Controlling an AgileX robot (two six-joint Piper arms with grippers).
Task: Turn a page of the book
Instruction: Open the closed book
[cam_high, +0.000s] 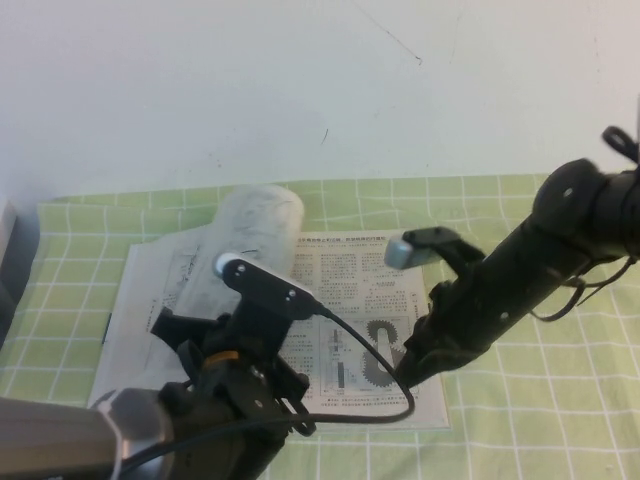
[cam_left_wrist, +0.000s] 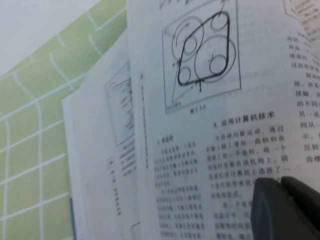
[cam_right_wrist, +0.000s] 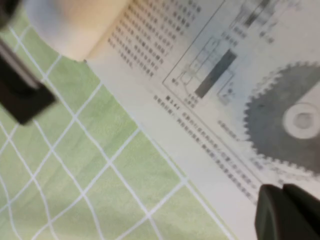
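The book (cam_high: 300, 320) lies open on the counter (cam_high: 520, 400), its page (cam_high: 255, 245) curled upright mid-spine. Left pincer (cam_high: 250, 385) hovers beside it, closed; right pincer (cam_high: 410, 365), closed, moves above the gear page.

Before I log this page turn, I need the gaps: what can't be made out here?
- High view: left gripper by the curled page; the arm hides any contact.
- Right gripper above the book: tips hidden by its arm.
- Left wrist view: page text blurred.
- Right wrist view: gear drawing cut off by the edge.
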